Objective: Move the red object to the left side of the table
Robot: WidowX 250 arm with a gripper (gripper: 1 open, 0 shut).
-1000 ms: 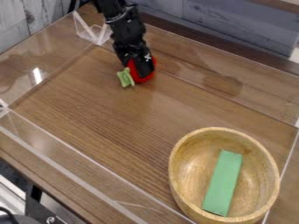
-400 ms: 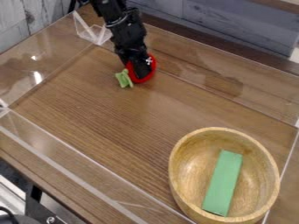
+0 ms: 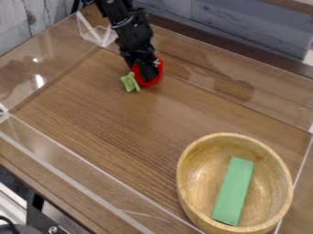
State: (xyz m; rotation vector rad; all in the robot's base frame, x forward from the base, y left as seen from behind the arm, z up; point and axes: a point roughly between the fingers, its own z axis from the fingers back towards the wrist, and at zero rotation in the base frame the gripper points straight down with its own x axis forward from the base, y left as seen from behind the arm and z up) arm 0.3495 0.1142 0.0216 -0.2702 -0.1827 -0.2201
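Fingers of the gripper [image 3: 142,67]: closed in around the red object [image 3: 150,73], dark tips against its sides. I read this as a grasp, though the view is small and grainy and I could be fooled about how firmly they bear on it.

Change noted: one second ago the fingers were already at the toy, a little more spread; now they look drawn in against it. Toy and arm otherwise keep their places. For the task, this means the approach appears done and the carry can follow.

Position of the toy: on or very near the wooden table [image 3: 116,122], toward the far side and left of the middle in my view, its green leafy end pointing to the near left. Whether it has any lift, I cannot tell. The wooden bowl [image 3: 196,196], with the green block [image 3: 232,191] inside, sits well apart at the near right.

Next, in my judgement: a small raise to test the hold, then a move left. Risk: the glossy, rounded body may slip or roll.

Labels, brands, writing: none that I can read.
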